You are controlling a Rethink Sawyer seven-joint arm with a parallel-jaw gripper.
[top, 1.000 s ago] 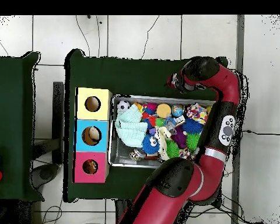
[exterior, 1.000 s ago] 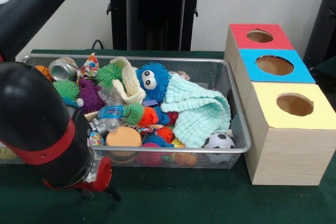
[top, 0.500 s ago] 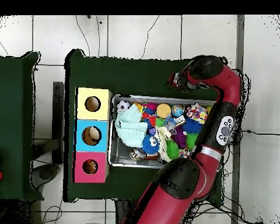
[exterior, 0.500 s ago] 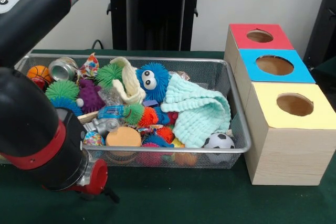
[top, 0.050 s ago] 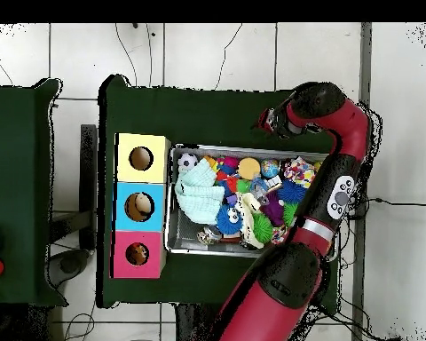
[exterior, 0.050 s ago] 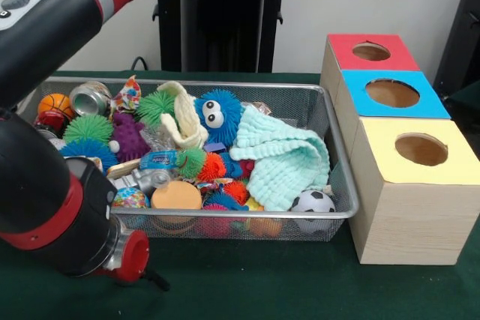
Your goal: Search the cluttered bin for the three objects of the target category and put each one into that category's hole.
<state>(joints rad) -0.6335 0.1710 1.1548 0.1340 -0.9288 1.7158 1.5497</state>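
Observation:
A wire mesh bin [exterior, 0.050 s ago: 247, 216] is heaped with toys: a blue fuzzy monster with big eyes [exterior, 0.050 s ago: 217, 114], a mint knitted cloth [exterior, 0.050 s ago: 281, 159], a small soccer ball [exterior, 0.050 s ago: 313, 201], an orange disc [exterior, 0.050 s ago: 176, 195], green spiky balls [exterior, 0.050 s ago: 88, 129], a purple spiky toy [exterior, 0.050 s ago: 129, 136], a metal can [exterior, 0.050 s ago: 90, 97] and a small basketball [exterior, 0.050 s ago: 56, 103]. My gripper [exterior, 0.050 s ago: 146, 275] hangs low over the green cloth, outside the bin's near left corner. In the overhead view the gripper [top, 0.050 s ago: 270, 121] sits just beyond the bin [top, 0.050 s ago: 243, 148] rim. It holds nothing that I can see.
Three wooden boxes with round holes stand in a row beside the bin: red [exterior, 0.050 s ago: 371, 52], blue [exterior, 0.050 s ago: 393, 94] and yellow [exterior, 0.050 s ago: 420, 149]. The bulky red and black arm [exterior, 0.050 s ago: 52, 200] covers the bin's left end. A black stand [exterior, 0.050 s ago: 217, 16] rises behind the bin.
The arm has drawn leftward in the front view, uncovering the basketball and more of the green spiky balls. The gripper has turned slightly, staying low outside the bin.

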